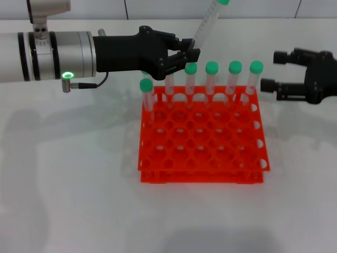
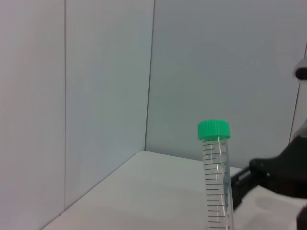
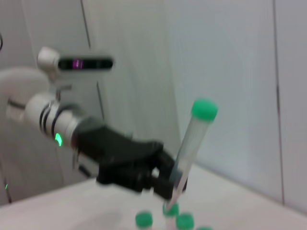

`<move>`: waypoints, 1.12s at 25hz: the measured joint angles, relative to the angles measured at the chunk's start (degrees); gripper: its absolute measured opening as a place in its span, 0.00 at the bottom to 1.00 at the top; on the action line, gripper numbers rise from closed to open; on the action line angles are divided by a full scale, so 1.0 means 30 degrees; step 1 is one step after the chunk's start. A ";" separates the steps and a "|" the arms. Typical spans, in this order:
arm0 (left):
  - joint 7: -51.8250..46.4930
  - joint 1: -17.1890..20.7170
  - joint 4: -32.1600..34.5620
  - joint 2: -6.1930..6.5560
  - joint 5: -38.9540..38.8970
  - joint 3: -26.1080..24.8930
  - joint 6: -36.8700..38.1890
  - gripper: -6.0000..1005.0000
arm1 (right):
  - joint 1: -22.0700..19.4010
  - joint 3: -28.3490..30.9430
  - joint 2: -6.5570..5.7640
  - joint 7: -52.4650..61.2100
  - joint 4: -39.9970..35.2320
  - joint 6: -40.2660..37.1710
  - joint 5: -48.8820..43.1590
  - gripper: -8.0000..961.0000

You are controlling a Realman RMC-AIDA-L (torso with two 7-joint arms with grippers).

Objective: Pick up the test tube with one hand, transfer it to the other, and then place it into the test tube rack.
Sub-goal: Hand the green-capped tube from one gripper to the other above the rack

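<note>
My left gripper [image 1: 190, 52] is shut on the lower end of the test tube [image 1: 207, 23], a clear tube with a green cap. It holds the tube tilted above the back row of the orange-red test tube rack [image 1: 202, 158]. The tube also shows in the left wrist view [image 2: 217, 172] and in the right wrist view [image 3: 192, 143], where the left gripper [image 3: 168, 179] grips its lower end. My right gripper [image 1: 271, 70] is open and empty, hovering to the right of the rack, apart from the tube.
Several other green-capped tubes [image 1: 211, 79] stand in the rack's back row, and one [image 1: 147, 97] at its left edge. The rack stands on a white table [image 1: 63, 174]. A white wall runs along the back.
</note>
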 joint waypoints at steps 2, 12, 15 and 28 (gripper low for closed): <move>0.0009 0.0001 0.0000 -0.0001 -0.0001 0.0000 0.0002 0.20 | -0.0026 0.0012 -0.0025 0.0036 -0.0008 0.0103 0.0765 0.87; 0.0118 0.0177 0.0000 -0.0048 -0.0001 0.0001 0.0056 0.20 | 0.0239 0.0023 -0.0006 0.0535 0.0004 0.0781 0.2637 0.87; 0.0139 0.0179 0.0000 -0.0080 -0.0002 0.0001 0.0056 0.20 | 0.0636 -0.0080 0.0078 0.0693 0.0225 0.0916 0.2735 0.87; 0.0172 0.0175 0.0000 -0.0184 -0.0008 -0.0001 0.0053 0.20 | 0.1657 -0.0966 0.0286 0.0844 0.1233 0.1557 0.4242 0.87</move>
